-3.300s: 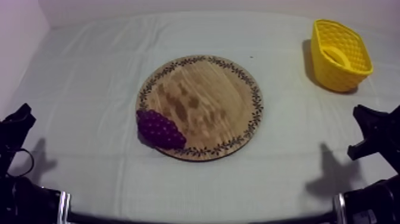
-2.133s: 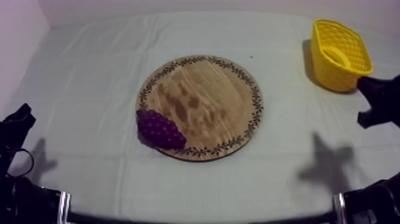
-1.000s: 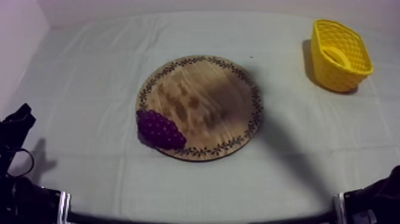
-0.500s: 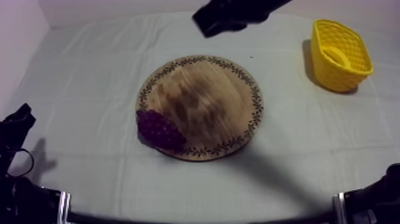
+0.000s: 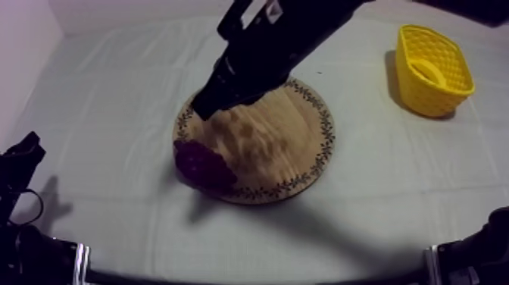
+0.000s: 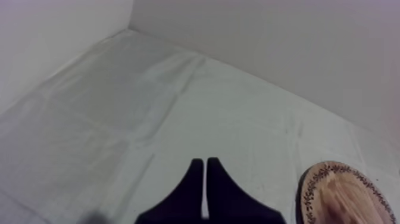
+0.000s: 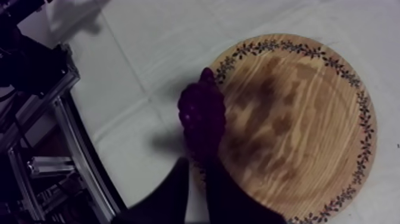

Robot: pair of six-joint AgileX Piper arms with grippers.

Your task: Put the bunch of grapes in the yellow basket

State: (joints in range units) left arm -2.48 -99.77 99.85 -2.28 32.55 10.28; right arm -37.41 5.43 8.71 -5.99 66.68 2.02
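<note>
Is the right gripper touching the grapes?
Apart. In the top view a strip of bare board shows between the right gripper and the grapes.

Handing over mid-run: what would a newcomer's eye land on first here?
The right arm slants in from upper right across the wooden board, right end effector poised beside the bunch of grapes at the board's near-left rim. Then the yellow basket, far right on the cloth.

Deep purple bunch of grapes (image 5: 203,165), possibly speckled with paler dots. Light brown wooden board (image 5: 303,144), with darker grain blotches and a dark leafy vine round its rim. Bright yellow basket (image 5: 424,92), lattice-woven. Grey-white cloth over the surface (image 5: 113,98).
</note>
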